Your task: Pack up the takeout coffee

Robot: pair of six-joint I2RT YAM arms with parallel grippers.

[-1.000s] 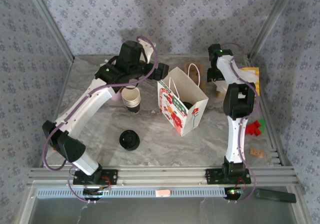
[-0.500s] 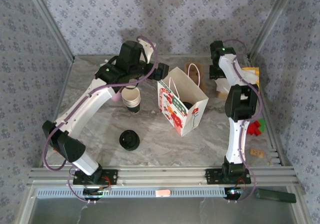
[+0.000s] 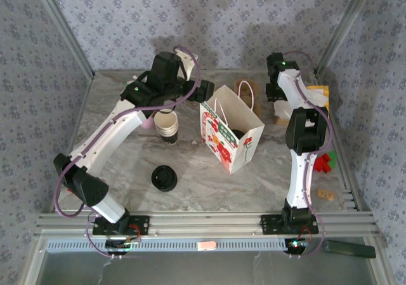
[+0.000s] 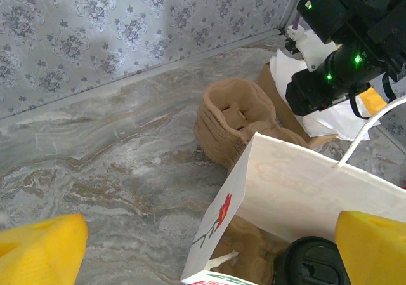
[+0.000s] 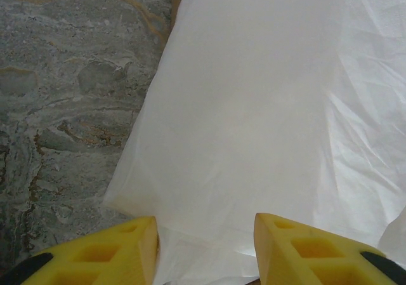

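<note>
The takeout coffee stands inside the white flowered paper bag; only its black lid shows, below the bag's rim. My left gripper hovers at the bag's back left corner, and in the left wrist view it is open wide, with its yellow fingers on either side of the bag's mouth. My right gripper is at the back right over a stack of white paper sheets. It is open, with the paper showing in the gap between the fingertips.
A stack of lidless cups stands left of the bag, and a pile of black lids lies nearer the front. Brown pulp cup carriers sit behind the bag. Red and green blocks lie by the right rail.
The right gripper's jaws have narrowed over the white paper, and that arm has shifted slightly. The left arm and the bag have not moved.
</note>
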